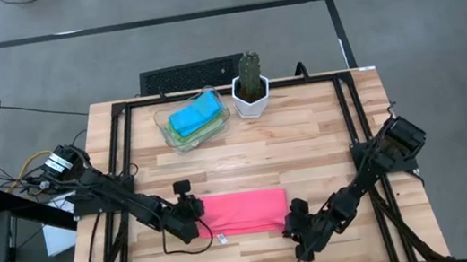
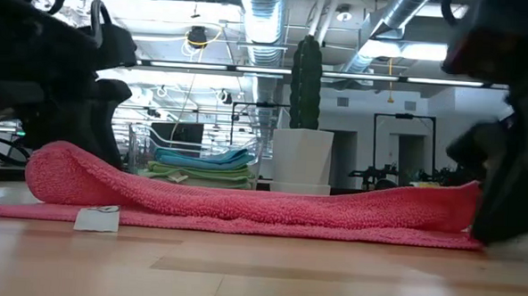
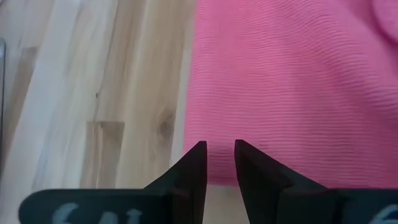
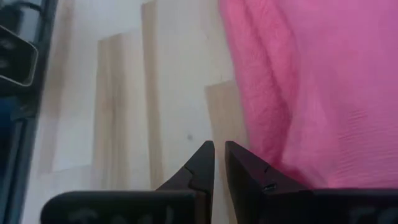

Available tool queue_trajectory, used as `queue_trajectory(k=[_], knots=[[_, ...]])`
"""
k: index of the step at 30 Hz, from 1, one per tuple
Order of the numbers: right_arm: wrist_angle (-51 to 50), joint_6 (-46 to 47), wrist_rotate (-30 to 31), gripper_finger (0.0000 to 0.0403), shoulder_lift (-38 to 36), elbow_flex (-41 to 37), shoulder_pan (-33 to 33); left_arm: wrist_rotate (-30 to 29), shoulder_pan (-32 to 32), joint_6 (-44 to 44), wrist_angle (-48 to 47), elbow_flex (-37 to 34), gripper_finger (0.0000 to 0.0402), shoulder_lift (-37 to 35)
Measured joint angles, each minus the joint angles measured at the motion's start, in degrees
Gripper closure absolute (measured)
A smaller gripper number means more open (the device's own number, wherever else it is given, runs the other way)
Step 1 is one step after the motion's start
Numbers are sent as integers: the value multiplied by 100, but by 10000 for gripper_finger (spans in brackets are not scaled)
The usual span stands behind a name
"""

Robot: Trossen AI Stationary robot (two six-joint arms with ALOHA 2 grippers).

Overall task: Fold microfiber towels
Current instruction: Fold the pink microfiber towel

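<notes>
Pink microfiber towel [image 1: 242, 212] lies folded on the table [image 1: 306, 130], long axis running left to right between the two arms, with a white label [image 2: 97, 217] at its left near edge. Left gripper [image 3: 217, 163] sits at the towel's left end; its fingers [image 3: 194, 171] stand a narrow gap apart over the towel's edge, and a grip cannot be confirmed. Right gripper [image 4: 219, 163] sits at the towel's right near corner, fingers [image 4: 202, 167] nearly closed, towel just beside them. Further folded towels, cyan [image 1: 194, 114] over green, lie in the clear tray [image 1: 169, 136] at the far side.
</notes>
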Motion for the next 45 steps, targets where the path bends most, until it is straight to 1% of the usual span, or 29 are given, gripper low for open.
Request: queue_trajectory(k=[3, 6, 9, 14, 18, 21, 24, 30, 36, 40, 45], knots=[[-2, -112, 41, 340, 59, 64, 99, 5, 0, -29, -166, 0, 327, 0], [33, -460, 165, 340, -116, 268, 166, -56, 0, -39, -429, 83, 327, -54], [-164, -709, 245, 340, -249, 370, 163, -54, 11, -96, -424, 121, 327, -114], [-272, -755, 340, 340, -382, 412, 116, 379, 48, -645, -709, 112, 327, -234], [-312, -757, 337, 340, -378, 408, 118, 685, 40, -1128, -803, 110, 327, -518], [-324, -762, 334, 340, -378, 408, 118, 737, 37, -1461, -747, 42, 327, -672], [-340, -766, 338, 340, -378, 408, 99, 780, 58, -1565, -615, -87, 327, -658], [-364, -764, 331, 340, -378, 408, 90, 922, 136, -1740, 203, -503, 327, -597], [-389, -764, 329, 340, -378, 407, 90, 915, 136, -1752, 399, -509, 328, -597], [-401, -764, 329, 340, -378, 407, 90, 919, 166, -1583, 516, -509, 343, -597], [-403, -733, 325, 340, -378, 408, 90, 869, 293, -1495, 499, -509, 391, -597]])
